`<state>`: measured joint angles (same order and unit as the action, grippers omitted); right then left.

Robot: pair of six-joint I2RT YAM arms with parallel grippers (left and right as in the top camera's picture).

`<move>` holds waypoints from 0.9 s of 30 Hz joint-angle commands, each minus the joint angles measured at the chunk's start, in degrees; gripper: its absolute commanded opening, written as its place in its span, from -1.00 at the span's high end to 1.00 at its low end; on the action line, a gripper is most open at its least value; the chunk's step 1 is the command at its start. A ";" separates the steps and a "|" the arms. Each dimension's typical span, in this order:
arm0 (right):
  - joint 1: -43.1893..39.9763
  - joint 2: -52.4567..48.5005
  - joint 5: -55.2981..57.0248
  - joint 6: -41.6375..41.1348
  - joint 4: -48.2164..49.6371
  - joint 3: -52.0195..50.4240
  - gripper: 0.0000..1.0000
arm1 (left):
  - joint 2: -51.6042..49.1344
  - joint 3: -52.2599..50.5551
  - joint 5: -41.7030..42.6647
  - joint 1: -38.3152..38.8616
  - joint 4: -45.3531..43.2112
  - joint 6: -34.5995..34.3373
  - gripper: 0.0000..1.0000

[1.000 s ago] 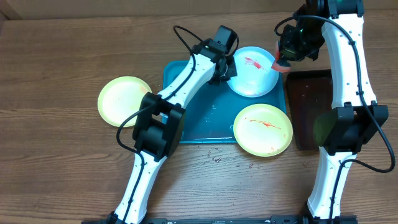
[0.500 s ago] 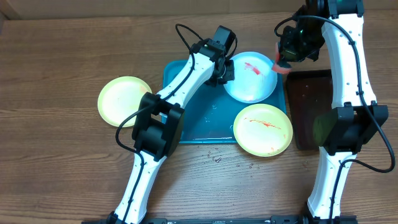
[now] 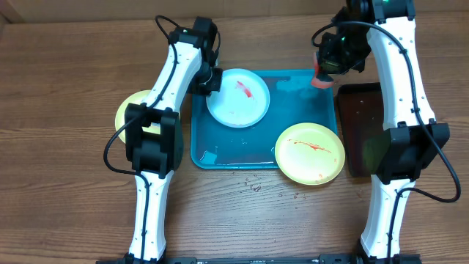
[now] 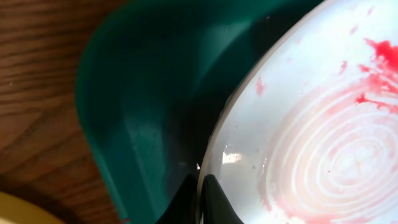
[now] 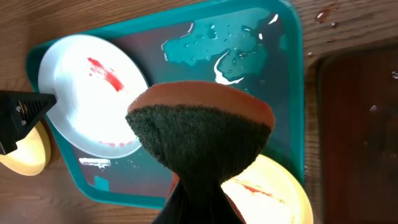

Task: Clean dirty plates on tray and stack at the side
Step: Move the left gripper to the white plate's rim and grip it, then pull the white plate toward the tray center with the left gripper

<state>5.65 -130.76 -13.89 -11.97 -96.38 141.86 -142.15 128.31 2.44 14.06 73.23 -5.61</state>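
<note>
The light blue plate (image 3: 238,99), streaked with red sauce, lies on the left half of the turquoise tray (image 3: 293,95). My left gripper (image 3: 209,79) is shut on its left rim; the left wrist view shows the jaws (image 4: 200,194) pinching the plate's edge (image 4: 311,124). My right gripper (image 3: 327,64) is shut on an orange and green sponge (image 3: 321,79) and holds it above the tray's far right corner, apart from the plates. A sauce-streaked yellow-green plate (image 3: 309,152) sits on the tray's near right corner. A clean yellow-green plate (image 3: 135,114) lies on the table left of the tray.
A narrow black tray (image 3: 363,128) lies right of the turquoise tray. Water pools on the turquoise tray's far right part (image 5: 242,46). Small droplets (image 3: 255,186) dot the wooden table (image 3: 73,205) in front of the tray.
My left gripper has dragged the light blue plate from the tray's far right to its left half. My right gripper with the sponge has shifted slightly left.
</note>
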 commanded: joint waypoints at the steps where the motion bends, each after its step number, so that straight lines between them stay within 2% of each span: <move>1: 1.09 2.62 0.33 0.28 0.52 1.81 0.93 | 1.38 0.94 -1.11 0.85 1.90 9.16 0.84; 4: 1.70 2.62 0.33 0.28 0.70 1.81 0.92 | 1.38 0.96 -1.11 1.03 2.36 10.14 0.24; 5: 1.75 2.62 0.33 0.28 0.70 1.81 0.92 | 1.38 0.96 -1.09 1.03 2.34 10.12 0.16; 7: 1.79 2.62 0.33 0.28 0.70 1.81 0.92 | 1.42 1.33 0.02 1.01 2.78 9.33 -0.12; 8: 1.79 2.62 0.35 0.28 0.70 1.79 0.92 | 1.46 1.97 0.85 0.92 3.43 8.83 -0.18; 14: 1.79 2.62 0.35 0.31 0.94 1.79 0.92 | 5.97 7.56 2.14 0.15 7.50 1.49 -0.25; 19: 1.79 2.62 0.35 0.28 0.90 1.79 0.93 | 12.96 7.56 1.55 0.15 11.63 -9.99 -0.25; 23: 1.79 2.62 0.35 0.31 0.90 1.79 0.92 | 14.45 7.43 1.11 0.24 16.44 -16.63 -0.22; 27: 1.79 2.62 0.35 0.33 0.87 1.79 0.92 | 14.45 4.83 -3.96 2.60 15.82 -25.40 -0.21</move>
<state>7.38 -130.76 -13.52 -11.97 -95.64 141.86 -126.98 135.04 2.66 14.90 89.78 -20.08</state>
